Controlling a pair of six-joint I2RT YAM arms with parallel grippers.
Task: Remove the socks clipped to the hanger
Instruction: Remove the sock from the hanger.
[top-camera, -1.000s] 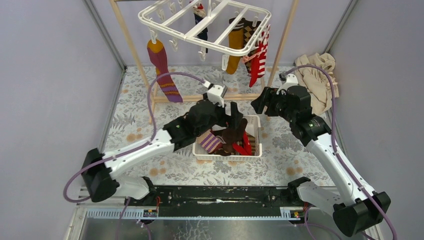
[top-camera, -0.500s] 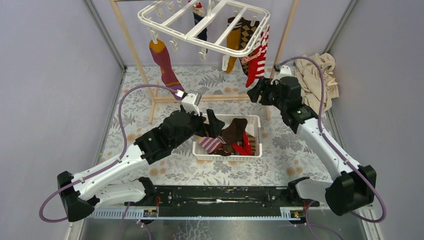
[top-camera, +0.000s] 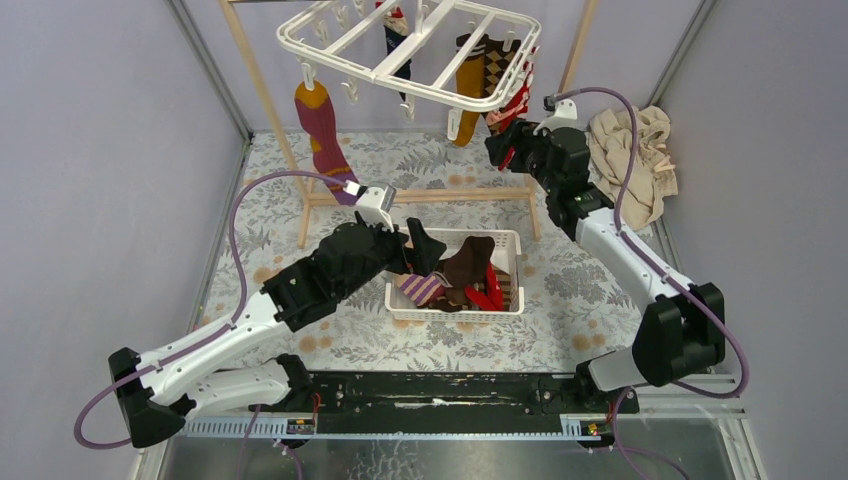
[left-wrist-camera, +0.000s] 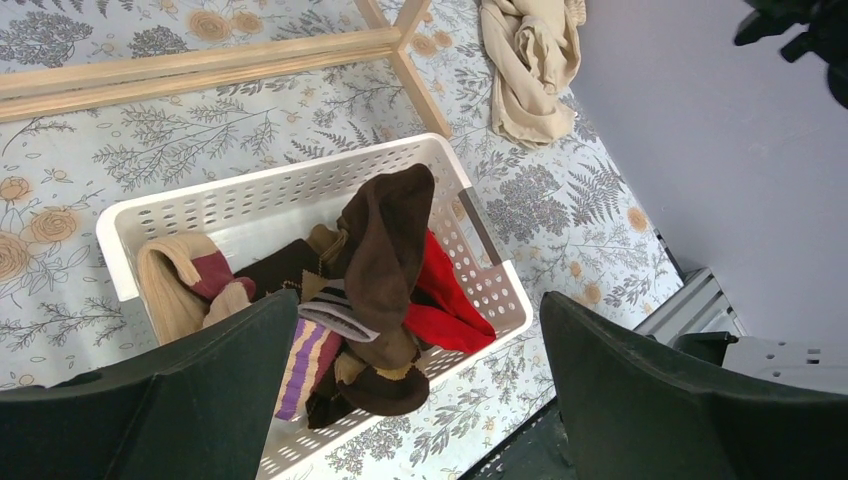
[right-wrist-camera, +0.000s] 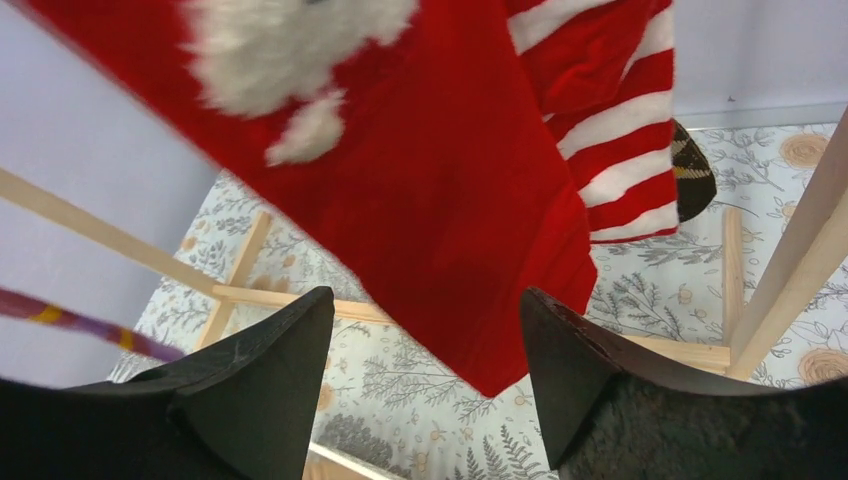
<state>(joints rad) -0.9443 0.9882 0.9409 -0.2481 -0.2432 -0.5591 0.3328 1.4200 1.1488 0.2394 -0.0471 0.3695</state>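
- My right gripper (right-wrist-camera: 425, 300) has its jaws spread apart, and the tip of a red sock (right-wrist-camera: 440, 200) hangs before the gap; I cannot tell whether it touches either finger.
- A striped sock (right-wrist-camera: 610, 150) hangs just right of the red one, and a wooden post (right-wrist-camera: 795, 265) further right closes that side.
- Above, the hanger (top-camera: 430, 45) and its clipped socks (top-camera: 470, 85) crowd the space between the posts; a free gap lies beside the purple sock (top-camera: 322, 130) at left.
- My left gripper (left-wrist-camera: 420, 300), jaws wide, hovers over the basket (left-wrist-camera: 290, 195), which is partly filled, a brown sock (left-wrist-camera: 385, 250) on top.
- Beyond the basket lies a wooden floor bar (left-wrist-camera: 200, 62); a heap of cloth (top-camera: 632, 150) takes the far right corner.
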